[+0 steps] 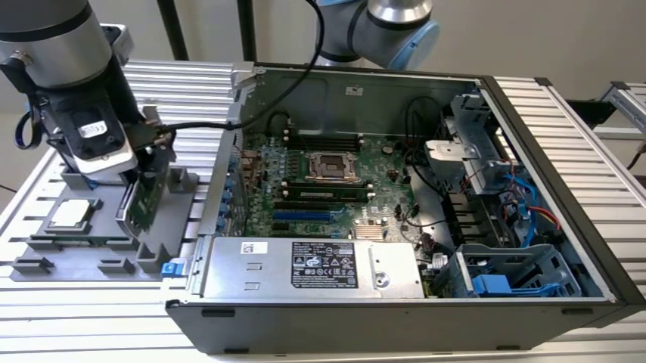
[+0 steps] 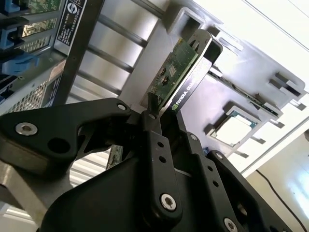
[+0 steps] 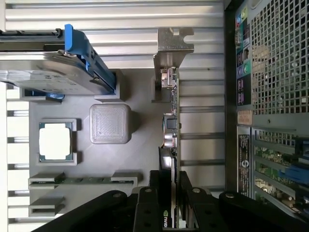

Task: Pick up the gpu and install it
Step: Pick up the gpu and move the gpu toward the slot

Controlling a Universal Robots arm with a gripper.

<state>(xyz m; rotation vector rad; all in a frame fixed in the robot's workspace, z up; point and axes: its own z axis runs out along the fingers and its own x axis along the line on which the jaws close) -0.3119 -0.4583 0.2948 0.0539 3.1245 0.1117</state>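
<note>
The black two-finger gripper (image 3: 170,180) is clamped on the gpu (image 3: 171,121), a thin green circuit-board card with a black cooler block on one face. In the first wrist view its fingers (image 3: 147,208) press on both flat faces, with no gap to be seen on either side. The grip is near the middle of the card, away from its narrow silver metal bracket (image 3: 173,46). The second wrist view shows the same hold, with the gripper (image 2: 153,108) closed over the card's (image 2: 174,72) edge.

The card hangs on edge from the gripper above the grey plastic parts tray (image 3: 140,159), clear of its holders. I judge that it is already lifted out. In the tray, well apart from the card, lie a small square silver processor chip (image 3: 55,141) and a silver hard drive with blue side rails (image 3: 48,72).

In the exterior view the gripper (image 1: 136,162) and card (image 1: 147,200) are over the tray (image 1: 187,204), which lies just beside the open black computer case (image 1: 364,113) on the exterior view's left. The green motherboard (image 1: 313,189) lies inside the case.

The step in hand looks like carrying the card, held above the tray. It should go best as a steady carry, with the board kept on edge. Though the hold sits near the middle, the bracket end may sag. A firm, square grip should prevent that.
</note>
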